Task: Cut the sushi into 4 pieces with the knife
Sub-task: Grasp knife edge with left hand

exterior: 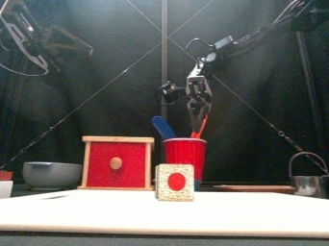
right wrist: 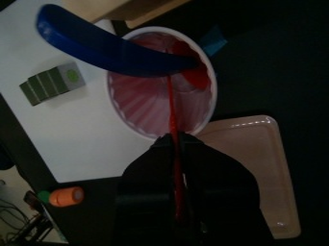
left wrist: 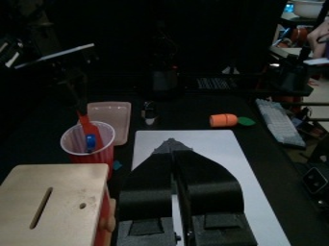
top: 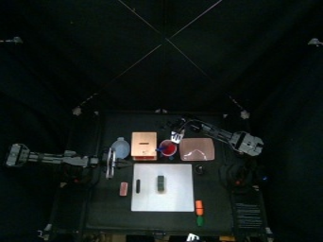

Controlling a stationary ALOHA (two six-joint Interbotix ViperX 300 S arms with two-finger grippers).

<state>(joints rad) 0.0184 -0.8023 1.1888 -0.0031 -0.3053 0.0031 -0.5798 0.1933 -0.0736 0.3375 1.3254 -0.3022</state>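
The dark green sushi roll point(top: 161, 181) lies on the white cutting board point(top: 180, 192); the front view shows its end face point(exterior: 175, 182). Behind it stands the red cup point(exterior: 184, 159) with a blue knife point(exterior: 162, 126) and a red knife point(exterior: 198, 123). My right gripper point(exterior: 197, 96) hangs over the cup, shut on the red knife point(right wrist: 171, 106), whose blade is still inside the cup point(right wrist: 161, 82). The blue knife point(right wrist: 110, 48) leans on the rim. My left gripper point(top: 112, 169) hovers shut at the board's left edge, holding nothing point(left wrist: 175, 146).
The wooden box point(top: 144, 145) with its red drawer front point(exterior: 117, 163) stands left of the cup, the pink tray point(top: 199, 147) to its right. A blue-grey bowl point(exterior: 52, 174) sits far left, a small metal kettle point(exterior: 306, 183) far right. An orange toy point(top: 201, 205) lies near the front.
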